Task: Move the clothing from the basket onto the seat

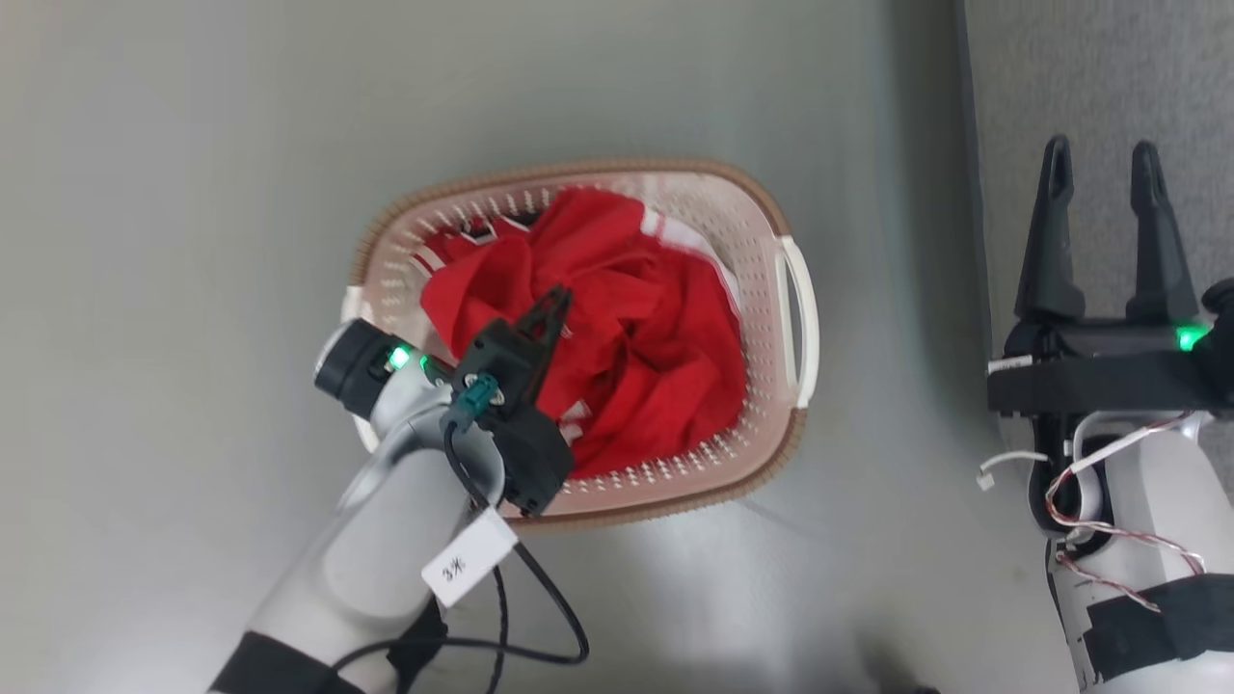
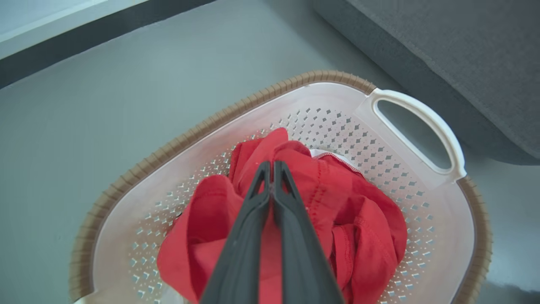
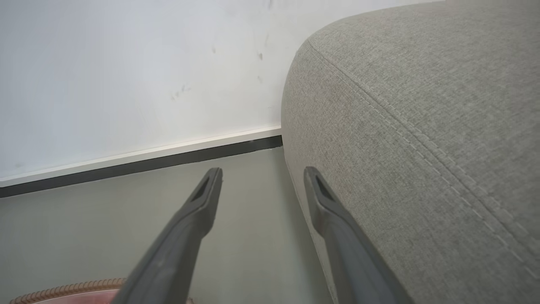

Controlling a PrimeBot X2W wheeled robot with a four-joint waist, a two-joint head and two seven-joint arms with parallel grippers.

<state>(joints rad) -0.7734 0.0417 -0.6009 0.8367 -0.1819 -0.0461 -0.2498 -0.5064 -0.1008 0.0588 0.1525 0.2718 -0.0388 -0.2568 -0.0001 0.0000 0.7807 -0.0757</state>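
Note:
The red clothing (image 1: pixel 627 337) lies crumpled in the cream basket (image 1: pixel 786 424) with the brown rim, on the floor. My left gripper (image 1: pixel 553 301) reaches into the basket from the near left. In the left wrist view its fingers (image 2: pixel 253 219) are pressed together, and the red clothing (image 2: pixel 363 228) bunches up around their tips. White trim (image 2: pixel 333 155) shows at the far side of the pile. My right gripper (image 1: pixel 1101 178) stands open over the edge of the grey sofa (image 1: pixel 1089 77), with nothing between its fingers. The sofa's rounded corner (image 3: pixel 422 126) is right beside it.
Grey floor (image 1: pixel 193 289) surrounds the basket. The basket's white handle (image 2: pixel 426 122) faces the sofa (image 2: pixel 464 55), a short gap away. A white wall with a dark skirting strip (image 3: pixel 147 162) runs behind. A black cable and a paper tag (image 1: pixel 469 569) hang from my left forearm.

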